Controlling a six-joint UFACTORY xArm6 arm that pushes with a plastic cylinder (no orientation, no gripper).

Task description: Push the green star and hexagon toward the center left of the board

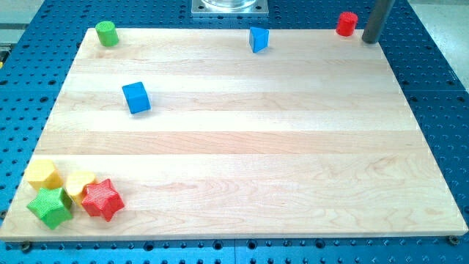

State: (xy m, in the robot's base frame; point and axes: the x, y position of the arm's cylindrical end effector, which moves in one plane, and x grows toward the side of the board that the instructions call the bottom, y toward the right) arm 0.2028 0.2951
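My tip point(371, 39) rests at the upper right of the frame, just right of the red cylinder point(346, 23); this tool is a bare rod with nothing to open or clamp. The green star point(50, 207) and yellow hexagon point(42, 174) sit far off at the lower left of the desk point(242, 147), packed against a yellow block point(78, 184) and red star point(102, 199). They look light, rigid and slippery, so I would push low on their bottom faces, centred, or they will spin away.
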